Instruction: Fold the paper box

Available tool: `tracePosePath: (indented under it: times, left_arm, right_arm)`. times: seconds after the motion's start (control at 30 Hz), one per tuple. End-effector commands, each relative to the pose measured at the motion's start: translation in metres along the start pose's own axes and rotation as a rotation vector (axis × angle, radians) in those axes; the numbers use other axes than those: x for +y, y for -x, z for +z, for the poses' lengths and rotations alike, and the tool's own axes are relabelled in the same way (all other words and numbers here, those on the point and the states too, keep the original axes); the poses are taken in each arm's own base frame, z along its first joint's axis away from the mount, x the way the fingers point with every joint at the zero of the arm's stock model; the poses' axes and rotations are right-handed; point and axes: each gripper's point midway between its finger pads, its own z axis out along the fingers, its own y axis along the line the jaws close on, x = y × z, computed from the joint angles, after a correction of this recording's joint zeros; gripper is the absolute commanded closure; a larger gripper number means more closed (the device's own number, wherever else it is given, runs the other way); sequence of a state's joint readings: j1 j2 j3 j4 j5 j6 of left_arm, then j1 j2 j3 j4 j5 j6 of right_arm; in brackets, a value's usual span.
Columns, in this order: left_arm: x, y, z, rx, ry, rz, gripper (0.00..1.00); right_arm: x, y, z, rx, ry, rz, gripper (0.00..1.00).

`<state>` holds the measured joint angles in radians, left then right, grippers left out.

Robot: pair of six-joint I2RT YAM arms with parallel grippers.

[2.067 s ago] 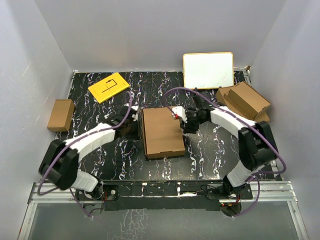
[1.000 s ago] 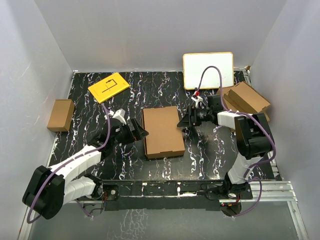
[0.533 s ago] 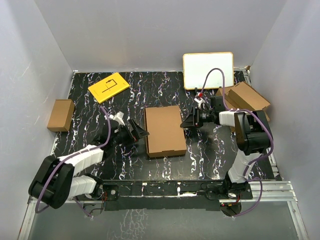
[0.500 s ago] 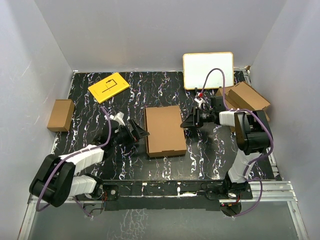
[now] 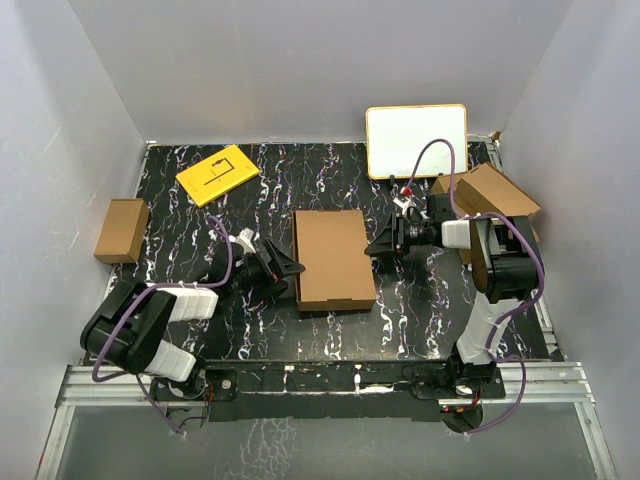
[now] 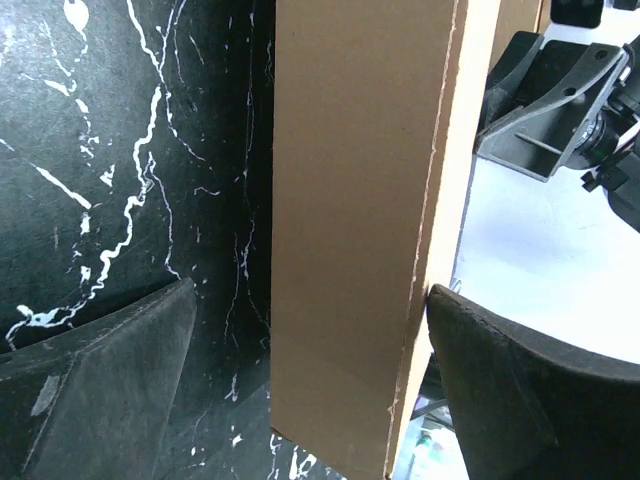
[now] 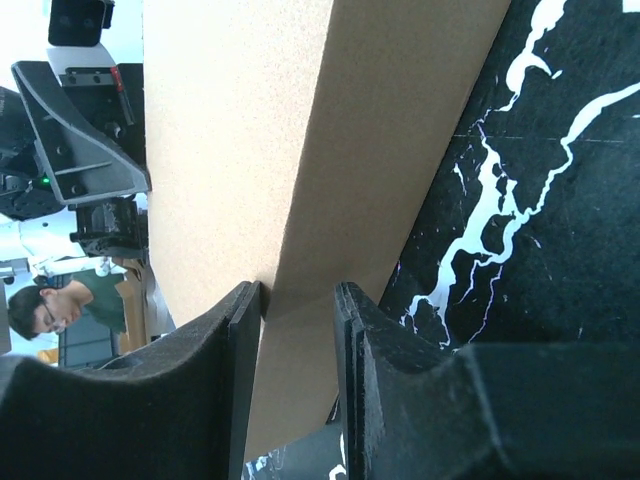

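The paper box (image 5: 335, 258) is lying closed and flat near the middle of the black marbled table (image 5: 200, 215). Its broad top is facing up. Its long axis is running from the near edge toward the back wall, with the far end leaning slightly to the left.

The left gripper (image 5: 283, 270) is sitting low against the box's left side, about halfway along. The left arm is stretching out flat across the table from its base, pointing right. In the left wrist view the left gripper (image 6: 310, 290) is standing wide open, its two dark fingers (image 6: 110, 380) spreading well apart with the box's side wall (image 6: 350, 200) between them.

The right gripper (image 5: 376, 245) is meeting the box's right edge, about halfway along. The right arm is rising from its base, bending at the elbow and reaching left. In the right wrist view the right gripper (image 7: 298, 295) is showing narrowed jaws, with the box's upper edge (image 7: 230, 120) running in between the fingers (image 7: 395, 400); whether they are pinching the cardboard I cannot tell.

A small cardboard box (image 5: 122, 230) is sitting at the far left, a yellow card (image 5: 218, 174) is lying at the back left, a whiteboard (image 5: 416, 141) is leaning on the back wall, and stacked cardboard pieces (image 5: 490, 200) are lying at the right.
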<state>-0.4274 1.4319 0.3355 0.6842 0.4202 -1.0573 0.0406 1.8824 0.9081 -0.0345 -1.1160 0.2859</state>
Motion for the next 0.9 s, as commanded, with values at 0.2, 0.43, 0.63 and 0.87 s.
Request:
tracePosePath:
  times: [0.2,0.43,0.63,0.87]
  left_arm:
    - [-0.042,0.013,0.015,-0.001,-0.168,0.009,0.03]
    - [-0.05,0.011,0.028,0.02,-0.188,0.002,0.16]
    - [-0.053,0.009,0.032,0.026,-0.198,-0.001,0.35]
    - [-0.059,0.017,0.02,-0.012,-0.149,0.091,0.62]
  right_arm:
    - [-0.052,-0.008,-0.003,0.005,-0.186,0.003,0.65]
    - [-0.053,-0.009,-0.002,0.013,-0.181,0.005,0.65]
    - [-0.047,-0.008,-0.002,0.017,-0.154,-0.009,0.61]
    - [-0.012,0.003,-0.006,0.026,-0.014,-0.11,0.43]
